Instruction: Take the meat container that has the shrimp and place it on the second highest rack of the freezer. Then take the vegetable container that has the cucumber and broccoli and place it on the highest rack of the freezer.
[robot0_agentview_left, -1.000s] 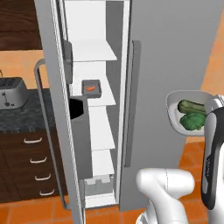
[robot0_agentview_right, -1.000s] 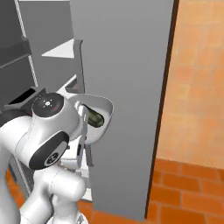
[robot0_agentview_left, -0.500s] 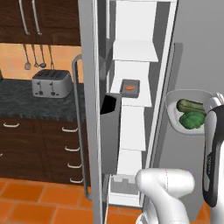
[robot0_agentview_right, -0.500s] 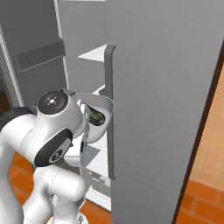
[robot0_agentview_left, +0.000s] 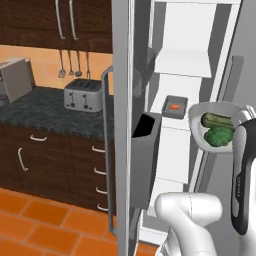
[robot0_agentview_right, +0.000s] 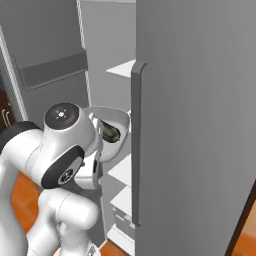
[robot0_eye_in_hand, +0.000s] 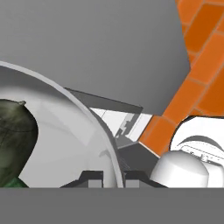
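The white vegetable container (robot0_agentview_left: 201, 131) hangs in the air in front of the open freezer (robot0_agentview_left: 180, 150), holding the dark green cucumber (robot0_agentview_left: 217, 120) and the broccoli (robot0_agentview_left: 220, 136). In the hand view my gripper (robot0_eye_in_hand: 114, 178) is shut on the bowl's rim (robot0_eye_in_hand: 89, 114), with the cucumber (robot0_eye_in_hand: 13, 140) inside at left. The right base view has the bowl (robot0_agentview_right: 116, 120) beside my arm's wrist. To the left of the bowl, the grey meat container (robot0_agentview_left: 174, 107) with the shrimp (robot0_agentview_left: 174, 106) rests on a white shelf. A bare white shelf (robot0_agentview_left: 182, 62) lies above it.
The freezer's left door (robot0_agentview_left: 122, 125) stands open, with a grey bar handle (robot0_agentview_left: 106, 150) and a door bin (robot0_agentview_left: 146, 160). The shut right door (robot0_agentview_right: 200, 125) carries a vertical handle (robot0_agentview_right: 136, 145). A toaster (robot0_agentview_left: 84, 95) sits on the dark counter (robot0_agentview_left: 45, 109) at left. Orange tiles (robot0_agentview_left: 45, 225) cover the floor.
The base has driven, so the whole scene has shifted: the open freezer interior now sits nearer the bowl. The bowl stays held in my gripper.
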